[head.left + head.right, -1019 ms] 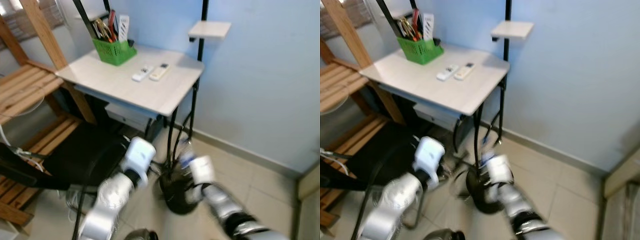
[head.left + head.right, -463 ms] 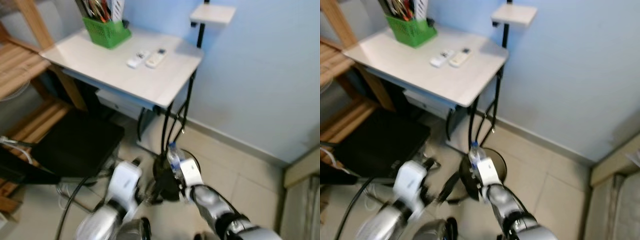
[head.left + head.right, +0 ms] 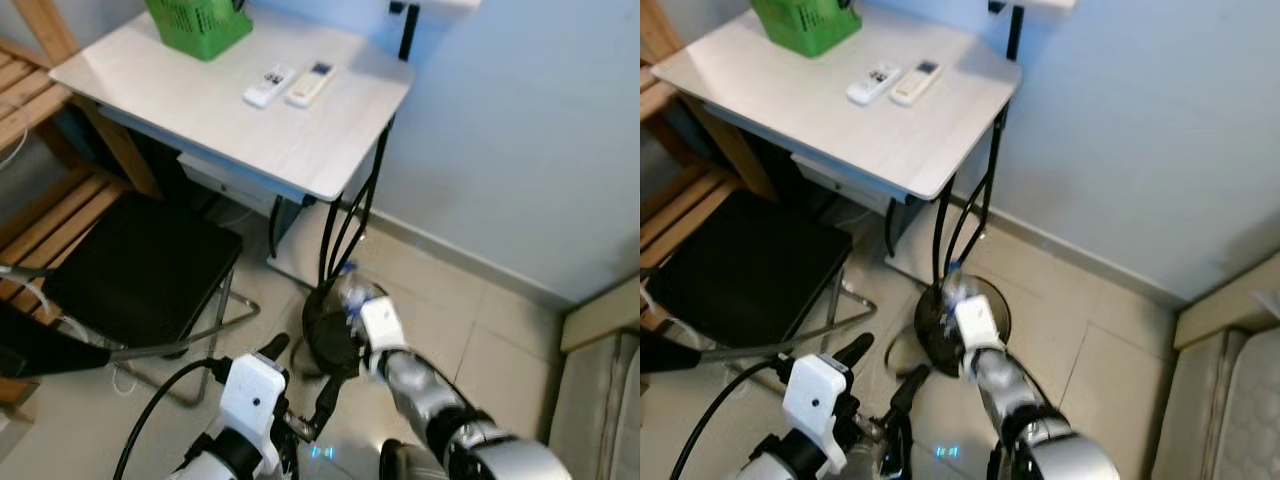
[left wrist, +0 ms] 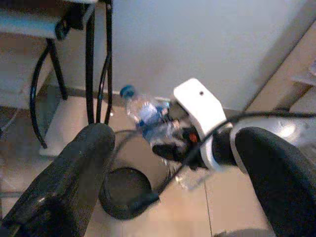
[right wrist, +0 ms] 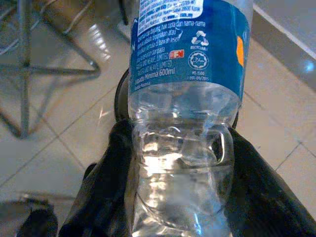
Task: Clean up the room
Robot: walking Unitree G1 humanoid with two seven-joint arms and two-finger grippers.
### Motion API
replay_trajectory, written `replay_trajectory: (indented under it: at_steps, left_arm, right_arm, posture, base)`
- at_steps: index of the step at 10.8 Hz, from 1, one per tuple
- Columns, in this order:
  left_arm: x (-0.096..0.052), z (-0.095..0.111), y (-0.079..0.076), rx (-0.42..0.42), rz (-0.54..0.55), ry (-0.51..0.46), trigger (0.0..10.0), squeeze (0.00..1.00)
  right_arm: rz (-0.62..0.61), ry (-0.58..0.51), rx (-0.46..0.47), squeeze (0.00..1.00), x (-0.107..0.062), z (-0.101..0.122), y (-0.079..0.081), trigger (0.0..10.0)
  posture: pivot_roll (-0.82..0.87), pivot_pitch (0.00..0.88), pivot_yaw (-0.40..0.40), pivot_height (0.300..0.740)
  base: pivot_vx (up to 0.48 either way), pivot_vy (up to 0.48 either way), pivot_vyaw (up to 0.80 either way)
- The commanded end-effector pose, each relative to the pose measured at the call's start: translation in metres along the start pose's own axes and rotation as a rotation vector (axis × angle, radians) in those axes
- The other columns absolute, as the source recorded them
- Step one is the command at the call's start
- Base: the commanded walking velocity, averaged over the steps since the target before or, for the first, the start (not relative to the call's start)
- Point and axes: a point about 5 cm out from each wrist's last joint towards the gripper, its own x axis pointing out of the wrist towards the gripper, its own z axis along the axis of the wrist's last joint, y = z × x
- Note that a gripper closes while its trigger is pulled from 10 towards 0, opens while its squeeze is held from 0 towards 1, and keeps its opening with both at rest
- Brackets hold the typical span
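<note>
— Where is the bottle sitting just now?

— The right end effector [image 5: 177, 197] is clamping the clear water bottle [image 5: 185, 103] by its lower body, one black finger on each side. It is holding it over the black bin [image 3: 325, 335] on the floor, just beside the table [image 3: 240, 110] legs.

— And the left end effector?

— The left end effector [image 4: 163, 182] is hanging near the bin too, fingers spread apart and gripping nothing, next to the black chair [image 3: 140, 275].

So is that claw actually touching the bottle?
Touching. In the right wrist view the right gripper's black fingers press against both sides of the clear bottle.
</note>
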Motion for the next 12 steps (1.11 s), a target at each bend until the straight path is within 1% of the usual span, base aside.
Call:
replay_trajectory:
  at_steps: [1,2,4,6,7,8,12]
  left_arm:
    - [-0.001,0.002,-0.007,0.003,-0.019,0.008,10.0,0.00]
    - [-0.001,0.004,-0.009,-0.001,-0.025,0.007,10.0,0.00]
    - [-0.007,0.004,-0.016,-0.009,-0.026,0.020,10.0,0.00]
    - [-0.014,0.005,-0.025,-0.028,-0.017,0.034,10.0,0.00]
    - [-0.015,0.005,-0.028,-0.036,-0.013,0.037,10.0,0.00]
    - [-0.017,0.002,-0.032,-0.048,-0.006,0.044,10.0,0.00]
    - [-0.016,0.000,-0.034,-0.056,0.005,0.046,10.0,0.00]
  right_arm:
    - [-0.006,0.019,0.029,0.00,0.001,0.001,0.002,10.0]
    - [-0.005,0.013,0.024,0.00,0.002,0.006,0.002,10.0]
    - [-0.009,-0.001,0.029,0.00,0.004,0.015,0.003,10.0]
    - [-0.005,-0.002,0.055,0.00,0.004,0.017,0.006,10.0]
    - [-0.002,-0.001,0.064,0.35,0.004,0.017,0.007,10.0]
    - [0.008,-0.007,0.089,1.00,0.005,0.020,0.012,10.0]
    - [0.009,-0.032,0.092,1.00,0.006,0.027,0.012,10.0]
  posture:
    - [0.19,0.285,0.054,0.740]
    - [0.19,0.290,0.055,0.740]
    - [0.21,0.320,0.052,0.740]
    - [0.22,0.346,0.039,0.740]
    - [0.23,0.353,0.033,0.740]
    - [0.22,0.361,0.022,0.740]
    - [0.22,0.357,0.013,0.740]
  base:
    - [0.000,0.000,0.00]
    - [0.000,0.000,0.00]
    - [0.000,0.000,0.00]
    - [0.000,0.000,0.00]
    - [0.000,0.000,0.00]
    - [0.000,0.000,0.00]
    - [0.000,0.000,0.00]
